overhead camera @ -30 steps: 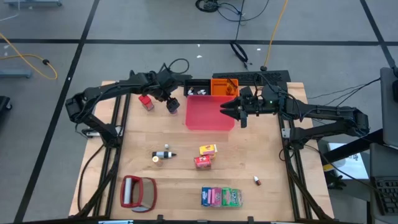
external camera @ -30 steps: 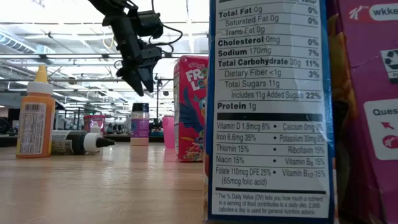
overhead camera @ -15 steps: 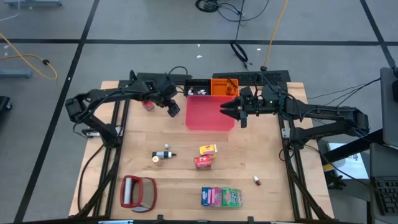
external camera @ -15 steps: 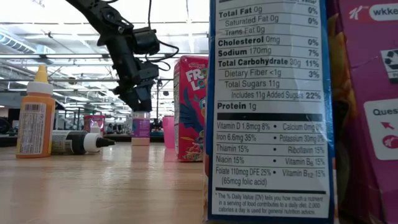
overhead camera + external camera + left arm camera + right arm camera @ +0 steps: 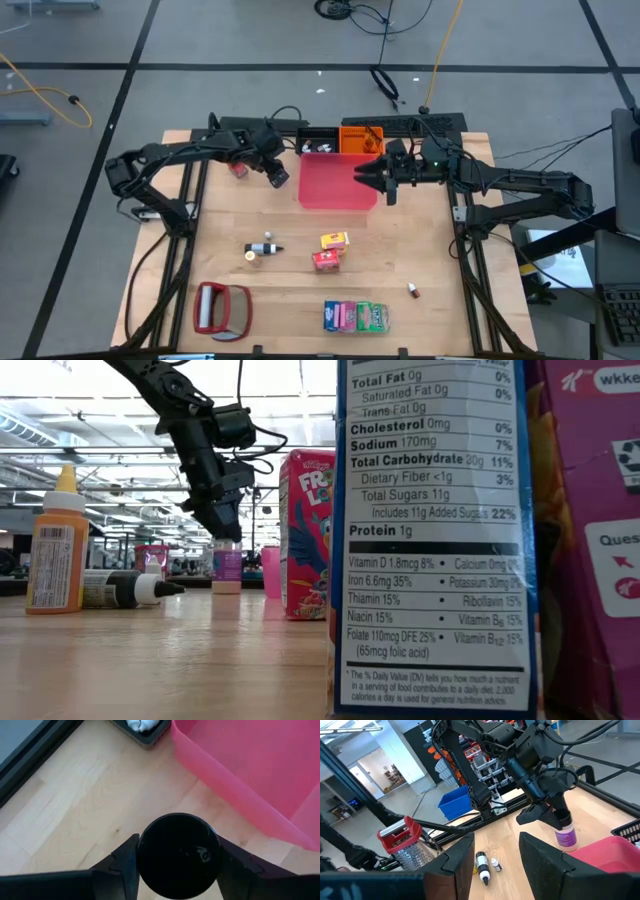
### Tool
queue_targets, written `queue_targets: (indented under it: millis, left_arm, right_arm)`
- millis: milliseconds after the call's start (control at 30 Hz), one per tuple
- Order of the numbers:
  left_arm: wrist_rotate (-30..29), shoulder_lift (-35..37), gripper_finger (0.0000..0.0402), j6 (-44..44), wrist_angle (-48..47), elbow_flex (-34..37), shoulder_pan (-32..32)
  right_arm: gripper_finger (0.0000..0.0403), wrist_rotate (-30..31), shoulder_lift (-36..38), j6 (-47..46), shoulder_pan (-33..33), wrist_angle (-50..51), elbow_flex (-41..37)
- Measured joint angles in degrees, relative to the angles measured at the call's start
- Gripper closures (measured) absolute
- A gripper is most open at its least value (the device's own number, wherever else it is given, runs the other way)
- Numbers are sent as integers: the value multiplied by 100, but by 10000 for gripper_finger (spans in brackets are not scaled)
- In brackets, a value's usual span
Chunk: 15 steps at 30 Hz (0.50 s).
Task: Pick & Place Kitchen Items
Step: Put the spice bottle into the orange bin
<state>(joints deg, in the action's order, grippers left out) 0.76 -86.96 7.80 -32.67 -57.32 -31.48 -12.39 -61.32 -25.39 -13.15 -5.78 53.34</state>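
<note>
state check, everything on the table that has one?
left gripper: fingers around the purple jar's black lid
purple jar: upright on table beside pink tray
right gripper: open, empty, over pink tray
dark-capped bottle: lying down
orange bottle: upright
cereal box: upright

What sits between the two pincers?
High view: the pink tray lies between the left pincer, down over the purple jar, and the right pincer.

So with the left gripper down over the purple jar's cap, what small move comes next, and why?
Probably finish closing, then lift. The left gripper straddles the purple jar, which stands on the table beside the pink bin; its fingers flank the black cap, though a firm grip isn't evident.
</note>
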Motion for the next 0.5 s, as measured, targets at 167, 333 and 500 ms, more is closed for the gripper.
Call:
queue_targets:
  millis: [167, 333, 500]
  left_arm:
    - [429, 158, 215, -158, -300, -69, 41]
    - [304, 592, 215, -929, -990, -514, 175]
    - [725, 1069, 215, -1592, -1227, -1169, 369]
  right_arm:
    - [257, 42, 0, 13, 0, 0, 0]
    - [257, 41, -18, 17, 0, 1, -2]
    - [257, 38, -140, 7, 0, -22, -4]
